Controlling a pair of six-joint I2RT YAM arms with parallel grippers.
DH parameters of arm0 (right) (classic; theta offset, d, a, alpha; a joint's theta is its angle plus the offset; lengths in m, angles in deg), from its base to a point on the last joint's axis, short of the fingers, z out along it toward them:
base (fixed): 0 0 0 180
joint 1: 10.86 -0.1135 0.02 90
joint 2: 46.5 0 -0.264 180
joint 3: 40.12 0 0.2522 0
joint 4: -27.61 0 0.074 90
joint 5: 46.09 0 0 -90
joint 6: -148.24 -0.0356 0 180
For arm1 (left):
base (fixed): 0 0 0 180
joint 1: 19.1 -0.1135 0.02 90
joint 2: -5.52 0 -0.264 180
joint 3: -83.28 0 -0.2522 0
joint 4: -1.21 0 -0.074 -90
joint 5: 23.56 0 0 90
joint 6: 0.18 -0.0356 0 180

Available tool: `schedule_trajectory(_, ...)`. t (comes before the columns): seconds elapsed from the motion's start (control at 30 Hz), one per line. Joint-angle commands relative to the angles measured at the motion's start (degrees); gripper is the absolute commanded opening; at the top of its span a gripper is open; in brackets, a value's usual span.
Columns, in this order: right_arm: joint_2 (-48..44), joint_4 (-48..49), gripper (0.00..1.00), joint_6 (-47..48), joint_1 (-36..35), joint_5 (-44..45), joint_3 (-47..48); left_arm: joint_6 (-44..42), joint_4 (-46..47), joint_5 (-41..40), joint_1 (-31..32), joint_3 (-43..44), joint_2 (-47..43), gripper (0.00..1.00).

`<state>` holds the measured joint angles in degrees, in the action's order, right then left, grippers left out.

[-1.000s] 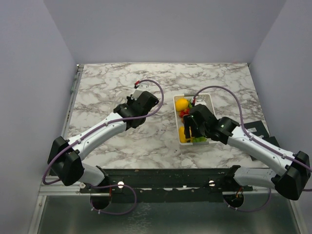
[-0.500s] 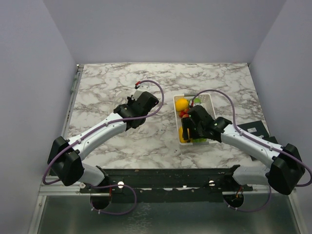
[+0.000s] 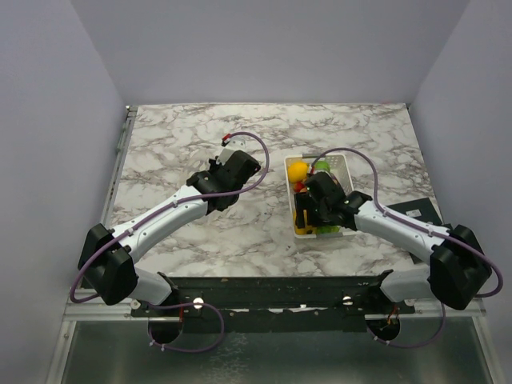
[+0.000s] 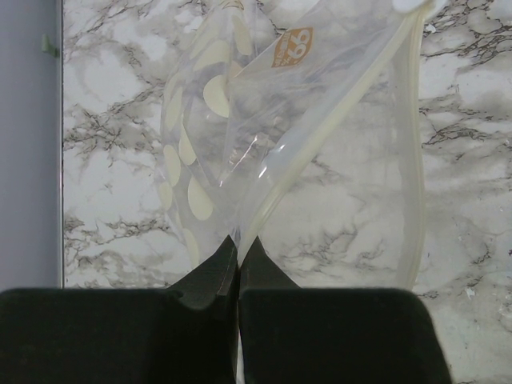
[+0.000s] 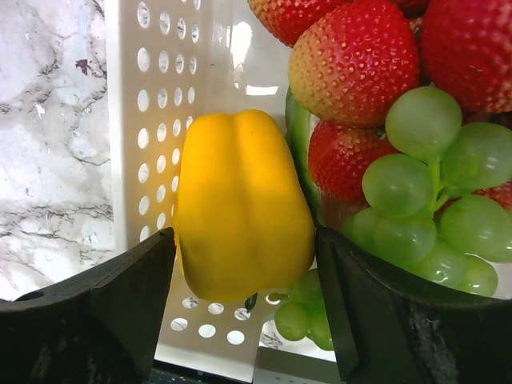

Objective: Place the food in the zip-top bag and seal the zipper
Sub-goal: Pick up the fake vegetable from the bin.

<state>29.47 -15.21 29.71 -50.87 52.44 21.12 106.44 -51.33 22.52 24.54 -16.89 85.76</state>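
Observation:
My left gripper (image 4: 238, 240) is shut on an edge of the zip-top bag (image 4: 320, 152), a clear pouch with white dots that hangs over the marble. Its zipper (image 4: 336, 120) runs as a whitish strip up from my fingertips. In the top view the left gripper (image 3: 240, 164) sits mid-table. The food lies in a white slotted basket (image 3: 346, 166): a yellow pepper (image 5: 240, 212), red strawberries (image 5: 356, 68), green grapes (image 5: 436, 184) and a round yellow fruit (image 3: 298, 170). My right gripper (image 5: 244, 240) is down in the basket's near end, open, one finger on each side of the pepper.
The marble table (image 3: 184, 132) stretches round both arms. A flat black pad (image 3: 422, 211) lies at the table's right edge beside the right arm. The basket's perforated wall (image 5: 152, 120) stands close to the left of the pepper.
The right arm has swung left and brought its gripper further down over the basket's near end, its jaws a touch wider. The left arm and the bag have not moved.

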Motion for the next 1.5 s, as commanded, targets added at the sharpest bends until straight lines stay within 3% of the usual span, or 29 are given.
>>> schedule_trajectory(0.0, 1.4, 2.8, 0.76, -0.1, 0.4, -1.6, -0.8, -0.6, 0.5, 1.0, 0.4, -0.8, -0.7, 0.0)
schedule_trajectory(0.13, 1.6, 2.6, 0.7, 0.3, 0.4, -1.7, -1.0, -0.7, 0.5, 0.8, 0.3, -0.8, -0.5, 0.0)
schedule_trajectory(0.3, -0.3, 2.0, 0.5, 0.5, 0.4, -1.3, -1.1, -0.9, 0.6, 0.8, 0.3, -0.8, -0.3, 0.0)
schedule_trajectory(0.43, -2.2, 0.8, 0.44, 0.5, 0.4, -0.2, -0.2, -0.8, 0.6, 0.9, 0.3, -0.8, -0.3, 0.0)
schedule_trajectory(1.03, -9.3, -5.4, 0.38, 1.5, 0.4, 3.5, 8.6, -0.8, 0.6, 0.9, 0.3, -0.9, -0.1, 0.0)
schedule_trajectory(1.47, -10.8, -2.1, 0.35, 2.3, 0.3, -8.0, 14.6, -0.8, 0.5, 0.9, 0.3, -1.0, 0.3, 0.0)
